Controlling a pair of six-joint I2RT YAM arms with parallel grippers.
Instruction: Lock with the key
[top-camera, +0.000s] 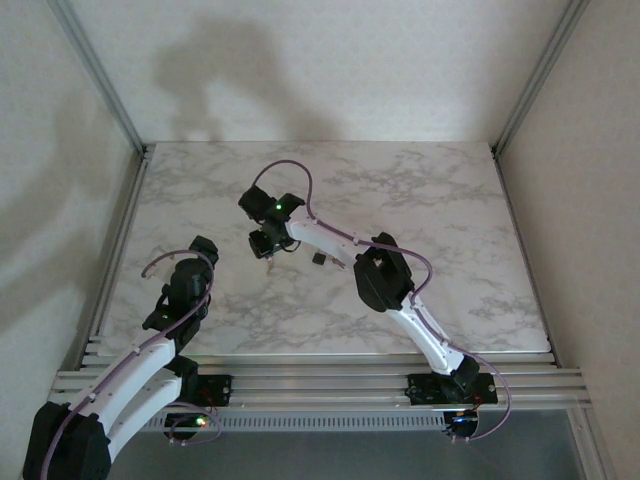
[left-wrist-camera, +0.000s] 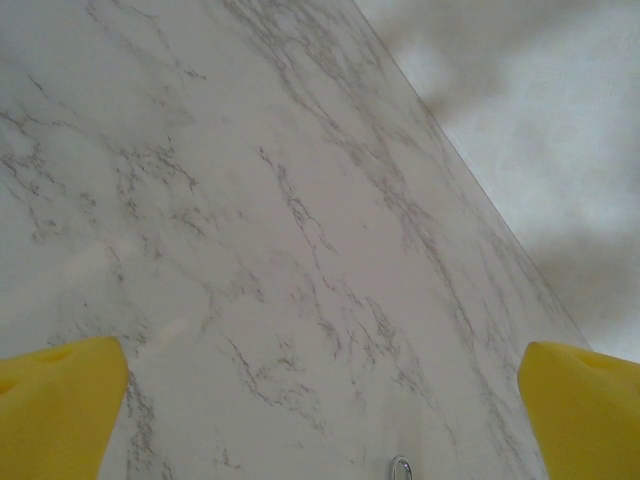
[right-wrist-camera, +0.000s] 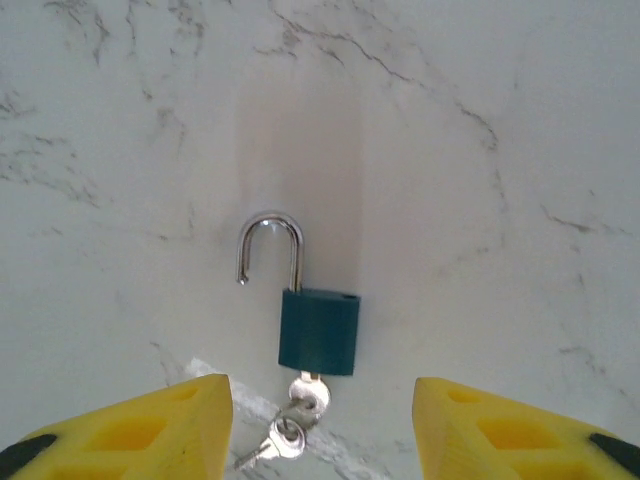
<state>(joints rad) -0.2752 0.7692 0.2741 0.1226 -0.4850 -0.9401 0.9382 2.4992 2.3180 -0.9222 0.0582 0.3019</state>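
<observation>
Padlock (right-wrist-camera: 318, 332) at centre frame, shackle (right-wrist-camera: 268, 248) swung open: with your right gripper (right-wrist-camera: 320, 392) spread empty below, seat the shackle squarely before turning the key (right-wrist-camera: 308, 393).

green padlock (right-wrist-camera: 319, 331), shackle (right-wrist-camera: 297, 255) open — key (right-wrist-camera: 307, 392) in its base, marble table (right-wrist-camera: 480, 200), right claw (right-wrist-camera: 321, 402) parted, not touching

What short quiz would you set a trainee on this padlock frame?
1. True or false: the shackle of the padlock is clicked shut.
2. Where is the key? A) in the padlock's underside B) lying apart from the padlock C) pinched by the right arm's jaws
3. Fill in: the right arm's jaws stand ___, one on either side of the padlock, gripping nothing.
Key: 1 false, one leg is out of the body; 2 A; 3 open.
</observation>
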